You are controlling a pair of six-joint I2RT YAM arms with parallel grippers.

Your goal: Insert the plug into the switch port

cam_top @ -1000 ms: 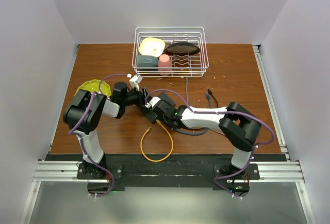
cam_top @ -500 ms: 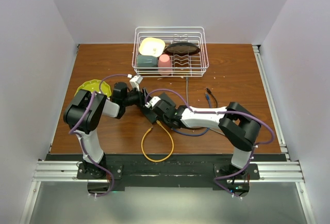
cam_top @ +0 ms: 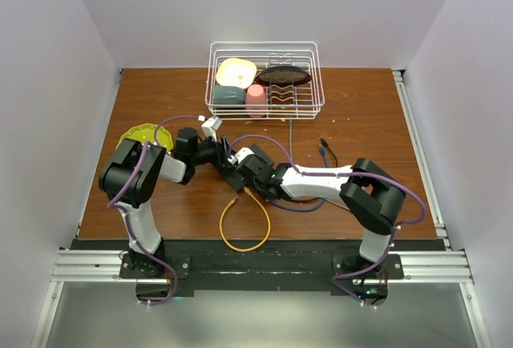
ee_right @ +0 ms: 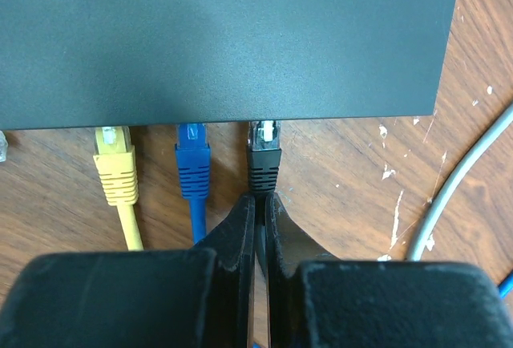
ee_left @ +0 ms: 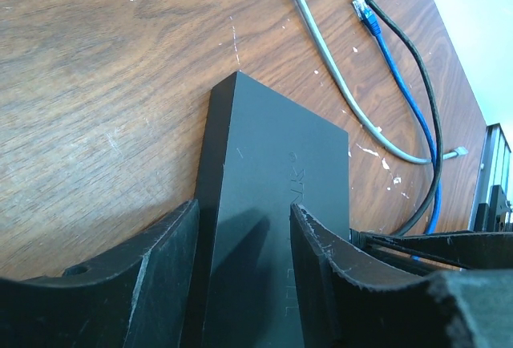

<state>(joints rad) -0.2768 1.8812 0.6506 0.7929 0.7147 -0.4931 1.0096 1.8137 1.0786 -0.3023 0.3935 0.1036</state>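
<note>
Seemingly seated: black plug [ee_right: 264,155] in the switch port [ee_right: 264,126].
My right jaws grip its tail, left jaws clamp the switch [ee_left: 272,204]; release remains.

Black plug [ee_right: 264,162] meets an edge port [ee_right: 264,126] of the flat dark grey switch [ee_right: 224,35]

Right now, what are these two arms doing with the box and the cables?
The left arm steadies the dark grey box, its jaws on either side of it. The right arm holds the black plug by its tail, jaws closed, with its tip at the box's edge, beside a blue plug and a yellow plug in neighbouring sockets. Whether the black one is fully in, I cannot tell.
</note>
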